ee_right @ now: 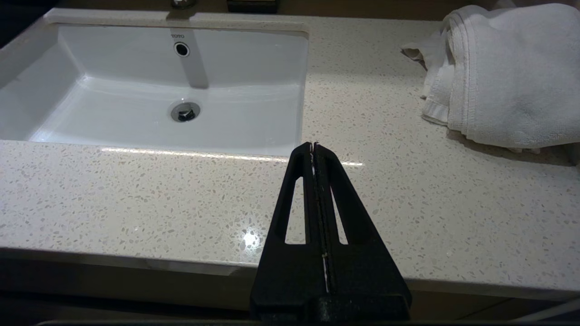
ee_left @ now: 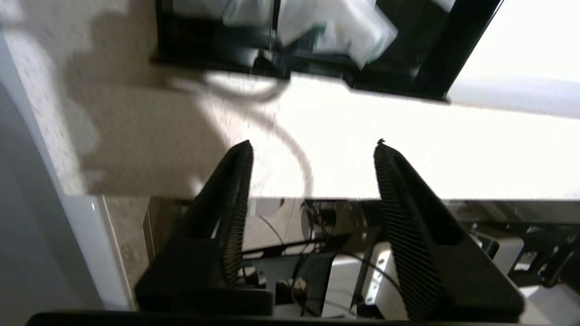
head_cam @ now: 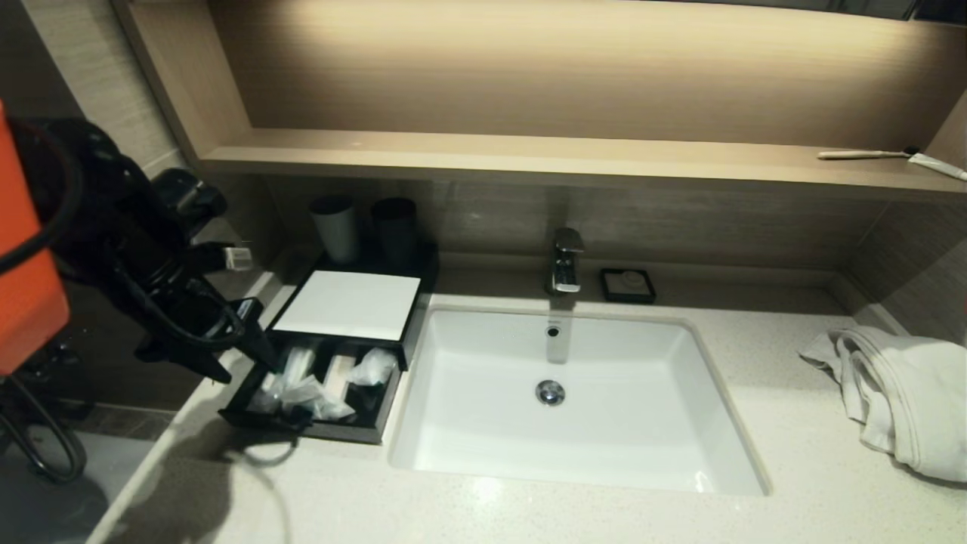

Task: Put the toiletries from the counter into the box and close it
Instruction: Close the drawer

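A black box [head_cam: 317, 431] stands on the counter left of the sink. Its white lid [head_cam: 349, 304] covers the back half. The open front half holds several plastic-wrapped toiletries [head_cam: 317, 387]. My left gripper [head_cam: 245, 361] hovers at the box's left front corner. In the left wrist view the left gripper [ee_left: 312, 144] is open and empty over the counter's front edge, with the box wall [ee_left: 394, 88] and wrapped toiletries [ee_left: 344, 27] beyond it. My right gripper [ee_right: 313, 145] is shut and empty, high over the counter's front edge right of the sink.
A white sink [head_cam: 642, 423] with a faucet [head_cam: 565, 261] fills the middle. Two cups [head_cam: 336, 227] stand behind the box. A soap dish [head_cam: 627, 285] sits by the faucet. A white towel [head_cam: 899, 393] lies at the right. A toothbrush [head_cam: 861, 154] lies on the shelf.
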`<state>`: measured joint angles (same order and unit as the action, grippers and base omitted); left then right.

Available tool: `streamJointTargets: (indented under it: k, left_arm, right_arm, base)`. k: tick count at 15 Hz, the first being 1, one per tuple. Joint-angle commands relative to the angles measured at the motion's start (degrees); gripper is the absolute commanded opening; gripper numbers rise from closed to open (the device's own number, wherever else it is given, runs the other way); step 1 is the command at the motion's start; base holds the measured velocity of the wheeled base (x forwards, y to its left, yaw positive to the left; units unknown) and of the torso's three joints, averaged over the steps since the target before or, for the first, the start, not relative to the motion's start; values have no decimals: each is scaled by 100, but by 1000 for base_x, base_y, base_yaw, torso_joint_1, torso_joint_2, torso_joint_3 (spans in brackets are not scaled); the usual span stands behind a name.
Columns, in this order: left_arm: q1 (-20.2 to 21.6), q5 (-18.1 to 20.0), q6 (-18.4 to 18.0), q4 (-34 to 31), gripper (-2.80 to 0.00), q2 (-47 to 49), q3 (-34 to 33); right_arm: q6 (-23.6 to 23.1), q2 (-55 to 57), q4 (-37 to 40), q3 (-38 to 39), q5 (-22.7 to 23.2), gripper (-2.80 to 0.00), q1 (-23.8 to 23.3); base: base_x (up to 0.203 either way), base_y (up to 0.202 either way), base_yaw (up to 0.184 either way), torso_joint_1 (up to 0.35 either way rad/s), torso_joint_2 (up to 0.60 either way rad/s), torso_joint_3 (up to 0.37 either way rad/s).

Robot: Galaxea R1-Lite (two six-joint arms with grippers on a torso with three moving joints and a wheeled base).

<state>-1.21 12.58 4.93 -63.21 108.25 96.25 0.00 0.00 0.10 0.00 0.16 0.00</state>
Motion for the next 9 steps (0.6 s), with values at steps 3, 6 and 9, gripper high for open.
streamJointTargets:
  k: [3, 6, 9]
  left_arm:
    - [5, 8, 21, 317, -280, -495, -1029]
    - [6, -27, 30, 697, -280, -451, -1450]
    - [0, -33, 195, 1051, -280, -351, -1722]
  right_arm:
    - [0, 0, -1, 0, 2, -280, 0]
    - [0, 0, -1, 0, 2, -280, 0]
    - [0, 0, -1, 0, 2, -280, 0]
  base:
    - [0, 0, 0, 0, 0, 0]
    - [0, 0, 0, 0, 0, 0]
    - [0, 0, 0, 0, 0, 0]
